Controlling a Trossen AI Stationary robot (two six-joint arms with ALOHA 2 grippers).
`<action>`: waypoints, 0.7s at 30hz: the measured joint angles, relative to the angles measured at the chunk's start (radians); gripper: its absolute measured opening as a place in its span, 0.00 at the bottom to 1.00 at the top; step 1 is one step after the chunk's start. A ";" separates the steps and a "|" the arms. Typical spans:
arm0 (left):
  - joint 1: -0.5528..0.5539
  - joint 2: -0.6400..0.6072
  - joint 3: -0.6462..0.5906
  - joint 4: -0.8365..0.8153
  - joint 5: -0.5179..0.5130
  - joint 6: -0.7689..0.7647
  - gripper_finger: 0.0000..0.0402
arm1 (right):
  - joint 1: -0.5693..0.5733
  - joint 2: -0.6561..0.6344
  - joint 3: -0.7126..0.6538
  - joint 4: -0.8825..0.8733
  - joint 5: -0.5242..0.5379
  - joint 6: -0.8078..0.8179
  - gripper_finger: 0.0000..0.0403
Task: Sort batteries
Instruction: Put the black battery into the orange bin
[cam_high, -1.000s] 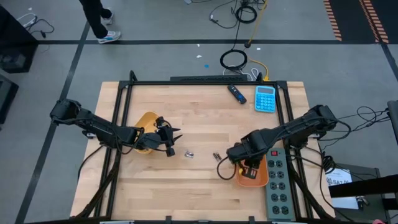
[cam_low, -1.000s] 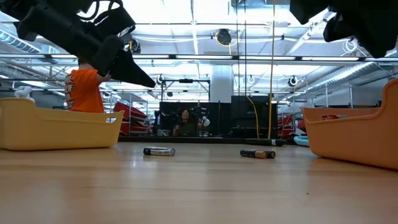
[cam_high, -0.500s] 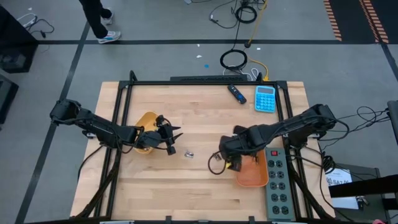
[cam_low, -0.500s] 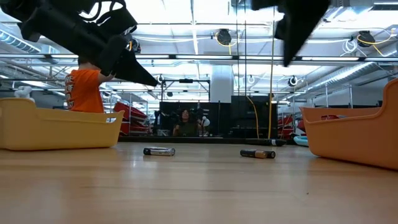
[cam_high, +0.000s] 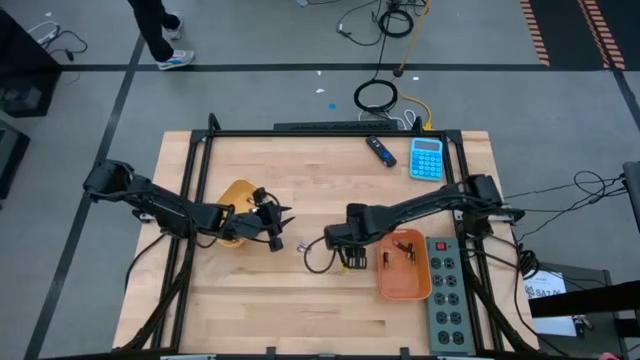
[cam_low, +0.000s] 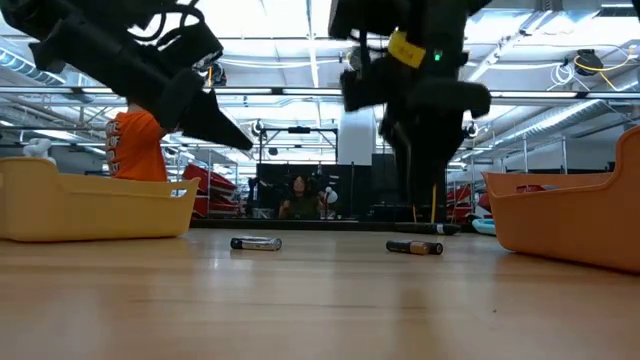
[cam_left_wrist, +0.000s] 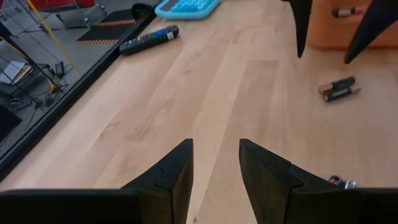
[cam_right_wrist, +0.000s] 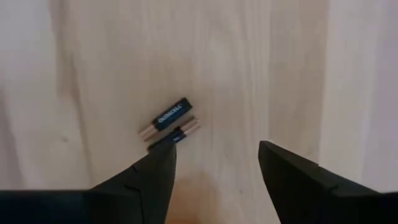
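Two trays are seen: an orange tray (cam_high: 405, 268) holding three batteries (cam_high: 403, 247), and a yellow tray (cam_high: 237, 192) whose contents are hidden. Beside the orange tray, two dark batteries (cam_right_wrist: 169, 124) lie touching under the right gripper (cam_right_wrist: 214, 171), jaws released. Two silver batteries lie farther off, near the left gripper (cam_left_wrist: 216, 165), jaws parted and empty.

The right hand (cam_high: 348, 262) is travelling away from the orange tray (cam_high: 404, 283), out over the middle of the surface (cam_high: 330, 185), and is now hanging with fingers spread above the pair of dark batteries (cam_right_wrist: 170, 124). The tray is coming into open view, with batteries inside it.
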 joint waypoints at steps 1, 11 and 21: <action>0.000 0.010 0.000 0.000 0.000 0.000 0.34 | -0.010 0.012 0.000 0.001 -0.015 -0.016 0.55; 0.000 0.054 0.000 0.025 0.000 0.005 0.34 | -0.039 0.062 0.000 0.032 -0.084 -0.100 0.57; 0.000 0.054 0.000 0.027 0.000 0.004 0.34 | -0.046 0.094 0.000 0.028 -0.165 0.088 0.56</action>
